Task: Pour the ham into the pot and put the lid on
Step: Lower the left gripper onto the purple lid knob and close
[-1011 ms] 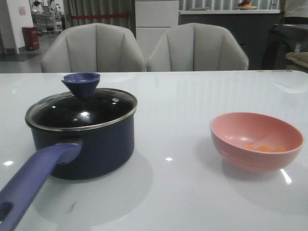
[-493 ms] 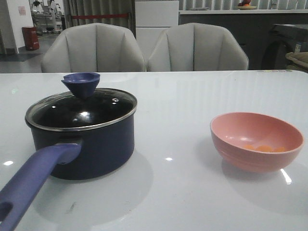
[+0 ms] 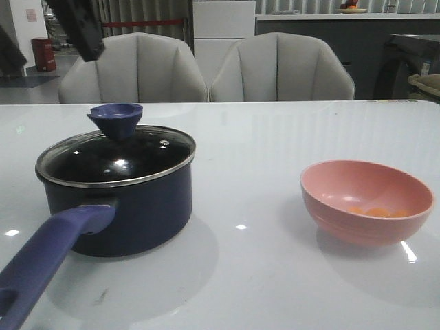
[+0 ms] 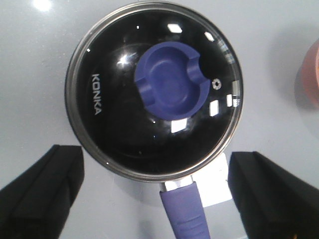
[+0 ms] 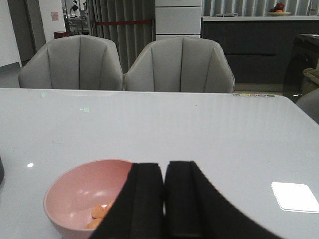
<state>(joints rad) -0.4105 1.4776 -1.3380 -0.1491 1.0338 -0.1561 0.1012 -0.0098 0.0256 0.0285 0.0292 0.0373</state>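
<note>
The navy pot [image 3: 141,213] stands on the left of the white table with its purple-blue handle [image 3: 45,265] pointing toward me. The glass lid [image 3: 117,161] with its blue knob [image 3: 117,118] sits on the pot. My left gripper [image 3: 45,38] hangs open high above the pot. In the left wrist view it [image 4: 157,199] looks straight down on the lid [image 4: 114,124], knob [image 4: 172,87] and handle [image 4: 184,211]. The ham [image 3: 377,212] lies in the pink bowl [image 3: 357,230] on the right. My right gripper [image 5: 164,172] is shut and empty, held back from the bowl [image 5: 70,189] and ham [image 5: 98,213].
Two grey chairs [image 3: 134,69] [image 3: 282,69] stand behind the table's far edge. The bowl's rim [image 4: 311,74] shows at the edge of the left wrist view. A bright light patch [image 5: 294,196] reflects on the table.
My left gripper has come into the front view at the top left, above the pot. The pot, lid and bowl have not moved.
</note>
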